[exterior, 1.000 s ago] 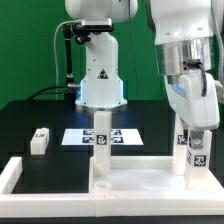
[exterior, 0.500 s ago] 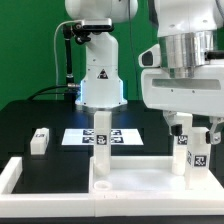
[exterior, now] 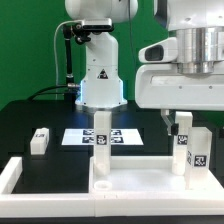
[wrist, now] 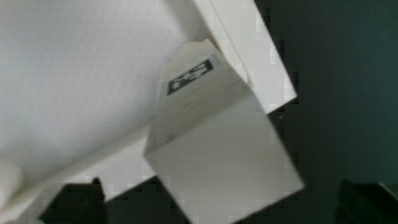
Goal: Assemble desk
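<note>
- Now the robot arm's two dark fingers [exterior: 181, 120] stand spread apart on either side of the top of the white plastic block leg on the exterior view's right [exterior: 184, 147].
- That leg stands upright with its top between the fingers, not touched by them, and it carries a black-and-white square tag facing the camera.
- Its lower end meets the wide white plastic tray-like desk top with a raised rim [exterior: 140, 181], which lies flat on the black worktop [exterior: 30, 118] below the fingers.
- A second upright white block leg with a tag [exterior: 100, 145] rises from the desk top well off to the exterior view's left of the fingers.
- A third small white block leg [exterior: 40, 140] lies loose on the worktop, farther still from the fingers on that same side.
- Behind the left upright leg and the desk top, the flat white marker board [exterior: 118, 135] lies on the worktop.
- A long low white border frame [exterior: 12, 178] runs along the near edge of the worktop.
- From the wrist view, one dark fingertip [wrist: 77, 202] shows on each side, with the tagged white leg [wrist: 222, 150] between and beyond them, set against the desk top; contact there cannot be told.
</note>
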Controlling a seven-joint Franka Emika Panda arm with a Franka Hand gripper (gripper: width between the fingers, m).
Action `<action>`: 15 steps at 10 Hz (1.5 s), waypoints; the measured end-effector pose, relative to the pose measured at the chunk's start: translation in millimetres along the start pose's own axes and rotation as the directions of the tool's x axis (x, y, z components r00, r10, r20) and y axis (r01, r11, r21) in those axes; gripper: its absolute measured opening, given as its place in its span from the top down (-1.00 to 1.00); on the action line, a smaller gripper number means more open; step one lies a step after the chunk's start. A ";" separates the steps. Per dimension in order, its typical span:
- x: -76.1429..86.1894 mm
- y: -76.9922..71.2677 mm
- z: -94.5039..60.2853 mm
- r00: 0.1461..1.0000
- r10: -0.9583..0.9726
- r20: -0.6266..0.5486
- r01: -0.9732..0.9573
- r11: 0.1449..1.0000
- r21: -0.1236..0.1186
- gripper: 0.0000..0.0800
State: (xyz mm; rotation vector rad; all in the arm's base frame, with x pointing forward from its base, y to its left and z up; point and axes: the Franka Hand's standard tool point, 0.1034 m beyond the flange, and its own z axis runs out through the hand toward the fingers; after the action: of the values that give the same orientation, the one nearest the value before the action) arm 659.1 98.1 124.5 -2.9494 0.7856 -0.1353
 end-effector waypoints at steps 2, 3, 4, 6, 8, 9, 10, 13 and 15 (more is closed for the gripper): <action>-7.7 -2.7 7.1 0.978 -0.206 -0.020 0.206 0.979 -0.004 -0.62; -9.4 1.0 11.7 0.940 -0.338 -0.045 0.338 0.941 -0.008 -0.62; -12.4 4.8 16.8 0.924 -0.380 -0.052 0.379 0.925 -0.014 -0.62; -15.1 -6.7 17.1 0.928 -0.367 -0.064 0.366 0.930 -0.023 -0.62; -13.6 -3.3 17.8 0.941 -0.331 -0.064 0.331 0.943 -0.022 -0.50; -13.6 -3.4 17.9 0.945 -0.320 -0.064 0.319 0.947 -0.021 -0.07; -12.9 -1.3 18.4 0.972 -0.226 -0.065 0.226 0.974 -0.019 -0.07; -9.1 6.5 18.1 0.995 -0.073 -0.070 0.071 0.997 -0.026 0.26; -2.4 18.1 17.6 0.994 0.078 -0.078 -0.082 0.995 -0.058 0.26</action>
State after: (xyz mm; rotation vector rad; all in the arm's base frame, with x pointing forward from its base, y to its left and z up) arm 650.0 84.7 105.0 -2.9795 0.9326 -0.2228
